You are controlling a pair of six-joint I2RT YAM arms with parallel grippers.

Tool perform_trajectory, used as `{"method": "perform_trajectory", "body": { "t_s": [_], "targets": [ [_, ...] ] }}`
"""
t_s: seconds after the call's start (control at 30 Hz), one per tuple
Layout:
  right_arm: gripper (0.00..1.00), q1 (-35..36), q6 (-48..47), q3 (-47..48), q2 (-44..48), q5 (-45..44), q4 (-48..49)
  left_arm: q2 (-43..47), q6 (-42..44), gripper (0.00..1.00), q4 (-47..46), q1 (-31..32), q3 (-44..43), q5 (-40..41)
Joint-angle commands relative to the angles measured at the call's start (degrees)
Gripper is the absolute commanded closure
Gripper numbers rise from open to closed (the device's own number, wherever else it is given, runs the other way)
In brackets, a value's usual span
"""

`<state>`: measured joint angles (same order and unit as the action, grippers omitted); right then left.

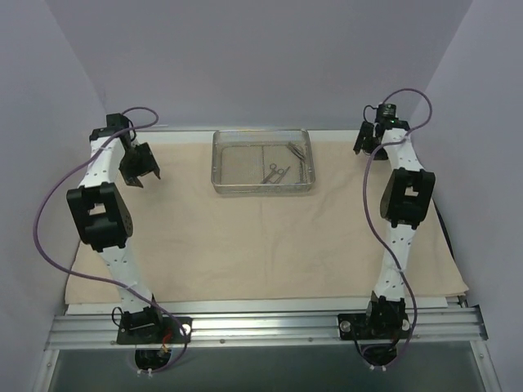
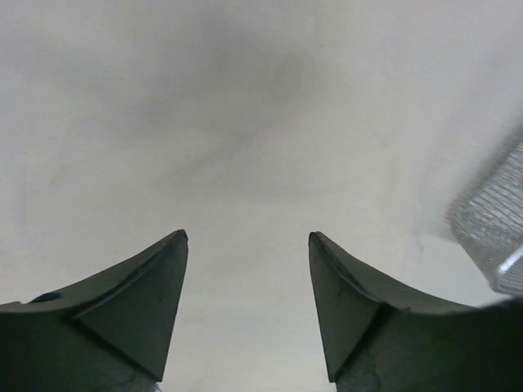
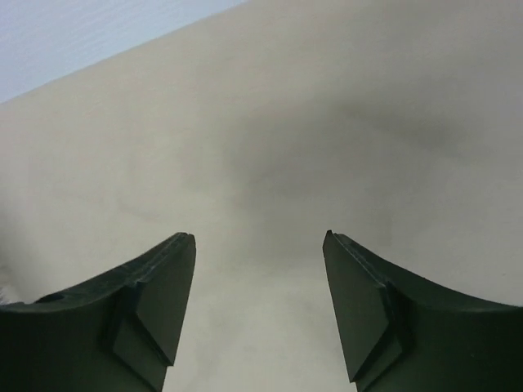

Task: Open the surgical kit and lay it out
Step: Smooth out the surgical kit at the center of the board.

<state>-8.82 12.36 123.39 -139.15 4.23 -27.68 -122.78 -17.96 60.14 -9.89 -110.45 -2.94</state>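
Observation:
The beige cloth wrap (image 1: 245, 237) lies spread flat over the table. The silver wire-mesh tray (image 1: 221, 181) stands on it at the back centre, with several thin ring-handled instruments (image 1: 278, 171) inside. My left gripper (image 1: 140, 173) is open and empty above the cloth (image 2: 245, 122), left of the tray; a corner of the tray (image 2: 494, 224) shows at the right of the left wrist view. My right gripper (image 1: 365, 145) is open and empty over the cloth (image 3: 286, 147) at the back right, right of the tray.
Purple-grey walls close in the table on the left, back and right. An aluminium rail (image 1: 261, 327) with both arm bases runs along the near edge. A purple cable loops beside each arm.

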Motion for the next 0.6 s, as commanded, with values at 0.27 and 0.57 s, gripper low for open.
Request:
{"method": "perform_trajectory", "body": {
  "t_s": [0.27, 0.57],
  "targets": [
    [0.0, 12.25, 5.65, 3.54, 13.81, 4.36, -1.7, 12.91, -1.47, 0.06, -7.13, 4.79, 6.92, -7.87],
    [0.02, 12.51, 3.89, 1.06, 9.78, 13.35, -1.94, 12.92, -2.61, 0.06, -8.99, 11.28, 3.24, -7.78]
  ]
}}
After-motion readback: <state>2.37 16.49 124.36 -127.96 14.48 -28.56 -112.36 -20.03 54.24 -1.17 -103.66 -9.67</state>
